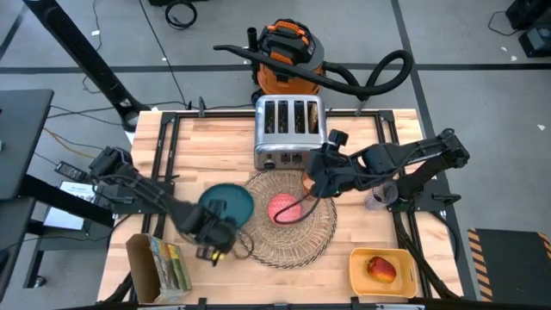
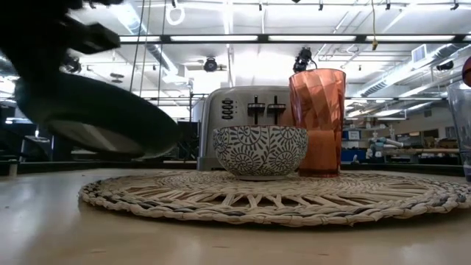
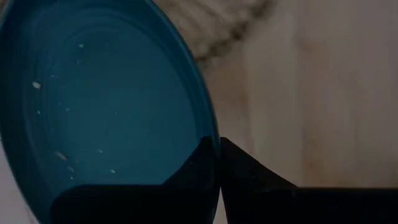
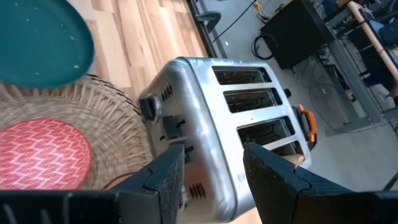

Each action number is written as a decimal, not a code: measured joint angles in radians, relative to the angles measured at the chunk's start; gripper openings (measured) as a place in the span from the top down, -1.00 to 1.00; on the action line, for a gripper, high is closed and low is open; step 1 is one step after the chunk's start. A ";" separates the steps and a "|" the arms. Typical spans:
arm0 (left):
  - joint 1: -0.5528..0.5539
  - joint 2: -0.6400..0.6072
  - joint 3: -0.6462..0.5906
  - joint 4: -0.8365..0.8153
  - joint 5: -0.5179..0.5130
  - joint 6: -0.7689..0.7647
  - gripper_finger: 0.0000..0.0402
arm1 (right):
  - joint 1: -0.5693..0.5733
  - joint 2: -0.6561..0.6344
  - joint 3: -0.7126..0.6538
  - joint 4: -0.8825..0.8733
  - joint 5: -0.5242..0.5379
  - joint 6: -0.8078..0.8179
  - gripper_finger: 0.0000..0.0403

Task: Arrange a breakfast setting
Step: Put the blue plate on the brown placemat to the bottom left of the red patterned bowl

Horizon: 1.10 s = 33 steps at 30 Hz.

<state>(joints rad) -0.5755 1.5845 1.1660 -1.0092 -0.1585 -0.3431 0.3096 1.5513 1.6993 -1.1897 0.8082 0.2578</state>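
Observation:
The dark teal plate [image 1: 231,200] hangs over the table at the left edge of the round woven placemat [image 1: 293,243], with my left gripper [image 1: 213,227] shut on it. The pink-red bowl [image 1: 282,209] stands on the placemat, and the orange cup [image 2: 318,121] stands behind it. My right gripper [image 4: 214,171] is open above the cup, in front of the chrome toaster [image 1: 288,129], with nothing between its fingers. A tan toast slice [image 4: 292,158] shows in one toaster slot. The apple [image 1: 381,269] lies in the yellow tray [image 1: 357,275]. My left gripper pinches the plate's rim [image 3: 210,127] between its two fingers, on the side toward the table's near left. The fingers come from above and point steeply down. The plate [image 2: 96,121] is lifted clear of the table and tilted.
A cardboard box with packets [image 1: 159,267] stands at the near left corner. A small clear glass [image 1: 376,198] stands under the right arm, right of the placemat. Bare wood lies left of the toaster and along the near edge between box and tray.

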 joint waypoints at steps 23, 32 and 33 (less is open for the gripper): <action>-0.162 0.189 0.000 0.396 -0.076 0.159 0.91 | 0.043 0.000 0.000 -0.017 -0.022 0.083 0.14; -0.176 0.189 0.000 0.488 -0.070 0.276 0.90 | 0.043 0.000 0.000 -0.017 -0.025 0.083 0.14; -0.176 0.189 0.000 0.505 -0.067 0.300 0.90 | 0.043 0.000 0.000 -0.017 -0.025 0.084 0.14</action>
<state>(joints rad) -0.7511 1.7733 1.1656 -0.5042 -0.2255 -0.0430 0.3523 1.5513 1.6993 -1.2064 0.7834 0.3416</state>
